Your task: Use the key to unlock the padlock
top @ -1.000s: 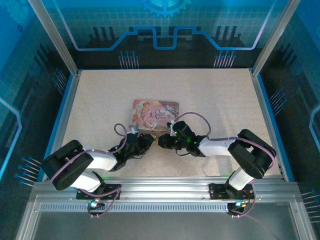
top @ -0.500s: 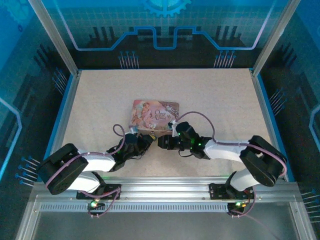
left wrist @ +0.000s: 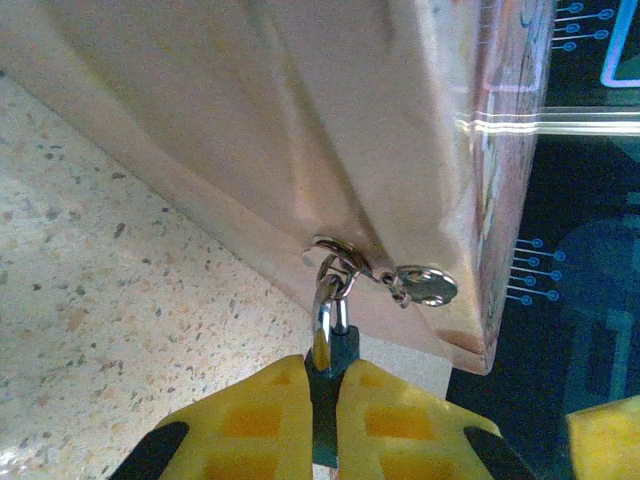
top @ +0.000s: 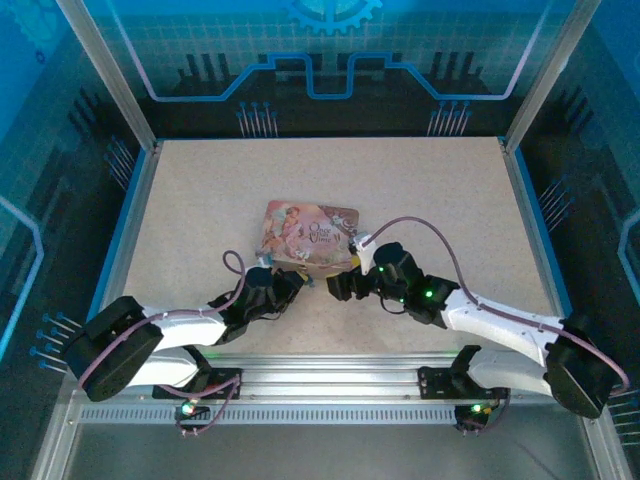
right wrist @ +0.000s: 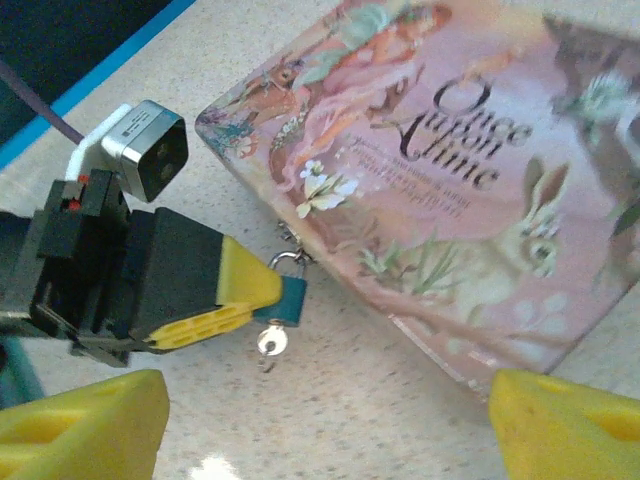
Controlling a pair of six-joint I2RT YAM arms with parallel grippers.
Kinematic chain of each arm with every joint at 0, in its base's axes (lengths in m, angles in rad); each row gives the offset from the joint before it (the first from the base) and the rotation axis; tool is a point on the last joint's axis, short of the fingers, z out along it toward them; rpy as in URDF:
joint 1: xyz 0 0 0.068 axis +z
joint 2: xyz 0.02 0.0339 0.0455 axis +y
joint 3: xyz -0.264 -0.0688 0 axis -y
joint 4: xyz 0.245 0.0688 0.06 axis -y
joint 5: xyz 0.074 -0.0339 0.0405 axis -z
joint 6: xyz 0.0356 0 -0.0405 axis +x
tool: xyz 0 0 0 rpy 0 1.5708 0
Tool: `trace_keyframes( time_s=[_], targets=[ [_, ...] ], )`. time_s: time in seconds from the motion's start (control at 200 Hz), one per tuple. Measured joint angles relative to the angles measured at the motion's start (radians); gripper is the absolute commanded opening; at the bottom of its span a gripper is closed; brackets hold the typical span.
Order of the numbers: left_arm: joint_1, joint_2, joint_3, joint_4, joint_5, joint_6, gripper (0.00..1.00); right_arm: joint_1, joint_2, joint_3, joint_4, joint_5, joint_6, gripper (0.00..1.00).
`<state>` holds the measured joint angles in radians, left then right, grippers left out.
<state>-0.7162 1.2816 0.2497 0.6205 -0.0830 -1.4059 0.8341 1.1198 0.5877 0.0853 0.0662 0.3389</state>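
From above: pink tin (top: pixel 310 232) lying flat on the speckled counter (top: pixel 200 200). Left fingers (top: pixel 290 284) right at the tin's near edge, around its middle. Right fingers (top: pixel 337 287) just off the same edge, further right, with a small gap between the two sets.

From the left wrist: yellow left fingers pressed together on the dark body of the padlock (left wrist: pixel 325 385), clamping it from both sides. Silvery shackle poking out past the fingertips, hooked through a small ring on the tin's side wall. Round metal tag just right of the shackle, against that same wall.

From the right wrist: right fingers spread wide apart, holding nothing. Padlock just off the tin's near edge, pinched at the tip of the left fingers. Key directly below the padlock body, impossible to tell whether seated in the keyhole. Both ahead of the right fingers, apart from them.
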Motion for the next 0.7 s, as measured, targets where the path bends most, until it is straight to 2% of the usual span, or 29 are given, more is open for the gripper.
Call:
trace_keyframes(
  time_s=[0.11,0.475,0.7],
  targets=[
    [0.000,-0.024,0.011,-0.053,-0.004,-0.015,0.08,0.000,-0.015,0.000,-0.014,0.036,-0.126,0.96],
    [0.000,-0.086,0.043,-0.190,-0.011,-0.072,0.00,0.004,-0.073,-0.047,0.032,0.069,-0.499,1.00],
    [0.000,-0.094,0.061,-0.225,-0.010,-0.116,0.00,0.088,-0.080,-0.093,0.087,0.112,-0.698,1.00]
  ],
)
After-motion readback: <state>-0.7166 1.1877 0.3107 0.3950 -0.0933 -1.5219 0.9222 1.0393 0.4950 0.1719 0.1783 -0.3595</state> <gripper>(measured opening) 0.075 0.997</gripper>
